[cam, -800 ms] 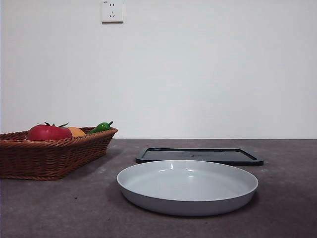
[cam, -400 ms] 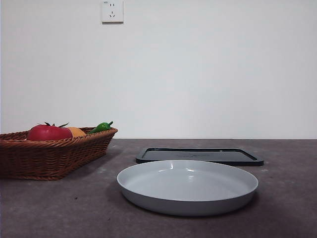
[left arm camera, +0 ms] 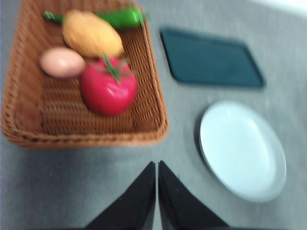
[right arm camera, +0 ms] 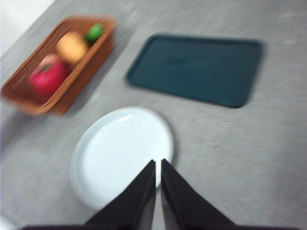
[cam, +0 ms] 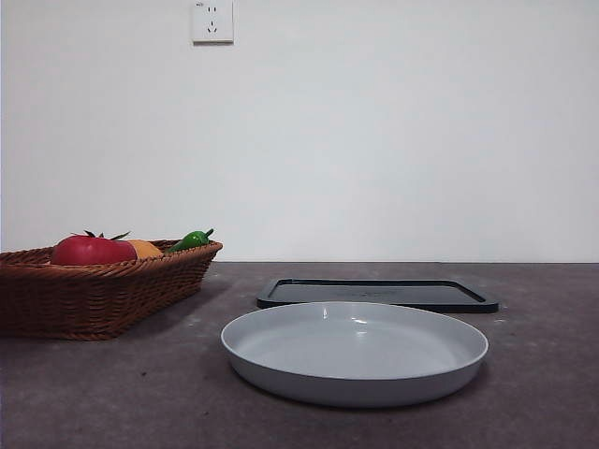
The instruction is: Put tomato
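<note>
The red tomato (cam: 91,250) with a green stem lies in a wicker basket (cam: 103,295) at the left of the table. It also shows in the left wrist view (left arm camera: 108,88) and the right wrist view (right arm camera: 48,76). My left gripper (left arm camera: 157,167) is shut and empty, high above the table just outside the basket's (left arm camera: 86,136) near rim. My right gripper (right arm camera: 158,165) is shut and empty, high above the white plate's (right arm camera: 122,153) edge. Neither arm shows in the front view.
The basket also holds an orange fruit (left arm camera: 91,33), a green pepper (left arm camera: 120,17) and a pale egg-like thing (left arm camera: 61,62). A white plate (cam: 354,351) sits at the front middle, a dark flat tray (cam: 376,294) behind it. A wall stands behind the table.
</note>
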### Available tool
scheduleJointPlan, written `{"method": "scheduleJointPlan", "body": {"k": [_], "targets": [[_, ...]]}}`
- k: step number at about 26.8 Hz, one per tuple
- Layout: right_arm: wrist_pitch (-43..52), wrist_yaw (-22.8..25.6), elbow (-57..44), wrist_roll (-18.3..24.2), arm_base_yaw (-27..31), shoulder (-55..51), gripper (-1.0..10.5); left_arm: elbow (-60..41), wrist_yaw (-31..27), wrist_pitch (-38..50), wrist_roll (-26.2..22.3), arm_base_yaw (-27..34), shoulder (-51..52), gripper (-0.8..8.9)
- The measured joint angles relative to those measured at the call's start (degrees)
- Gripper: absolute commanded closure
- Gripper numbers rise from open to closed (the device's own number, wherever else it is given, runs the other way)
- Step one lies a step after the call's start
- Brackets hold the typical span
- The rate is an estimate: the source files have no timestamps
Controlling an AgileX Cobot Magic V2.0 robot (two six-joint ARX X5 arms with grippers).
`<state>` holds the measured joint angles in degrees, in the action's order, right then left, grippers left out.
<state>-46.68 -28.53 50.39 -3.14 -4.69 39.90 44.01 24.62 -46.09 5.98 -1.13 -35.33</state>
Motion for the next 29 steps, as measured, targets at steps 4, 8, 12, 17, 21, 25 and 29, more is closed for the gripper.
{"method": "scheduleJointPlan", "body": {"k": [4, 8, 12, 17, 21, 25, 29], "targets": [[-5.0, 0.0, 5.3, 2.0, -7.8, 6.8, 9.4, 5.9, 2.4, -5.4, -3.7, -4.0, -5.2, 8.04], [-6.4, 0.1, 5.7, 3.0, -15.0, 8.7, 9.4, 8.3, 2.7, -7.3, -5.4, -7.3, -5.9, 8.04], [-6.3, 0.0, 5.7, 3.2, -18.6, 9.1, 9.4, 8.3, 2.7, -7.5, -5.5, -7.7, -5.9, 8.04], [-6.2, 0.1, 5.7, 3.3, -18.9, 9.1, 9.4, 8.3, 2.7, -7.5, -5.5, -7.7, -5.9, 7.76], [-6.2, 0.1, 5.7, 3.4, -18.9, 9.1, 7.3, 8.3, 2.7, -7.5, -5.5, -7.7, -5.9, 5.69], [-6.2, 0.1, 5.7, 3.4, -18.9, 9.1, 5.3, 8.3, 2.7, -7.5, -5.5, -7.7, -5.9, 3.77], [-6.2, 0.1, 5.7, 3.3, -18.9, 9.1, 5.2, 8.3, 2.6, -7.1, -5.5, -7.7, -6.0, 3.39]]}}
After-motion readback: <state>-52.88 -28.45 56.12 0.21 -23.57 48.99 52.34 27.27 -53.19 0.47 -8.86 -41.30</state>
